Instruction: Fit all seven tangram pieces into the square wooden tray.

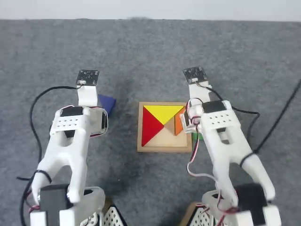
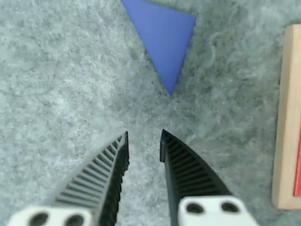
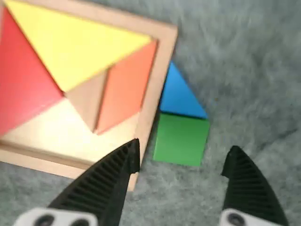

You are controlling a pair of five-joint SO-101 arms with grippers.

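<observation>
Tray sits mid-tabletop, between the two arms.

In the tray:
- yellow triangle, along the far edge
- red triangle, along the left edge
- orange piece, against the right edge
- small tan triangle between them, apparently a piece

Tray floor near the front edge is bare.

Left to place, by this count, are three pieces:
- green square and light blue triangle, touching each other just outside the tray's right edge
- dark blue triangle, on the tabletop left of the tray

Judged a little over half done.

Right tool is spread wide over the green square, holding nothing. Left tool is slightly apart and empty, short of the dark blue triangle.

Surface is grey felt-like cloth. A pale wall runs along the far edge.
</observation>
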